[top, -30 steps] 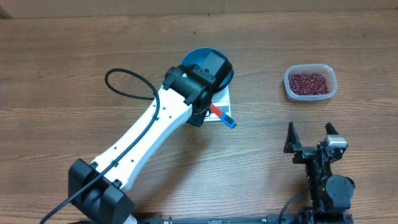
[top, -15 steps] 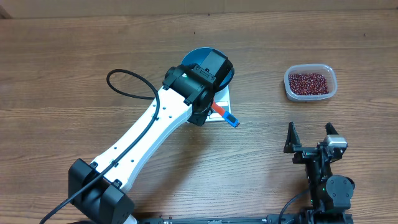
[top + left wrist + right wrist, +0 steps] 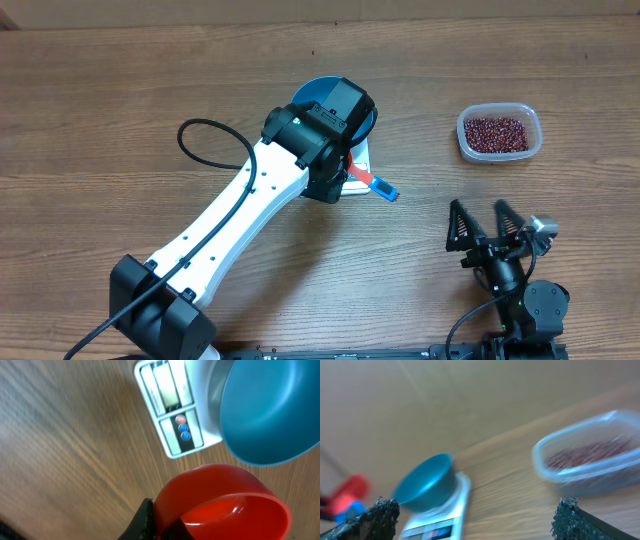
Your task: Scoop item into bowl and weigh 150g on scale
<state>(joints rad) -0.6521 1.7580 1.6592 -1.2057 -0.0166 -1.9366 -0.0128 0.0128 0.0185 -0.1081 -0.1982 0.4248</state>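
The blue bowl (image 3: 308, 95) stands on the white scale (image 3: 362, 155), mostly hidden under my left wrist. In the left wrist view the bowl (image 3: 272, 410) shows a bare blue inside above the scale (image 3: 172, 415). My left gripper (image 3: 162, 527) is shut on a red scoop (image 3: 225, 505) with a blue handle end (image 3: 384, 189), held just in front of the scale; its cup looks bare. The beans (image 3: 495, 130) lie in a clear tub (image 3: 532, 148) at the right. My right gripper (image 3: 484, 226) stands open near the front edge, nothing between its fingers, facing bowl (image 3: 425, 482) and tub (image 3: 590, 467).
The left arm's white link (image 3: 235, 215) crosses the table from the front left, with a black cable loop (image 3: 205, 135) beside it. Bare wooden table (image 3: 120, 90) lies to the left and behind the bowl.
The right gripper has swung round and shifted slightly left, still open. The left wrist has turned a little, carrying the scoop's blue handle end further right.
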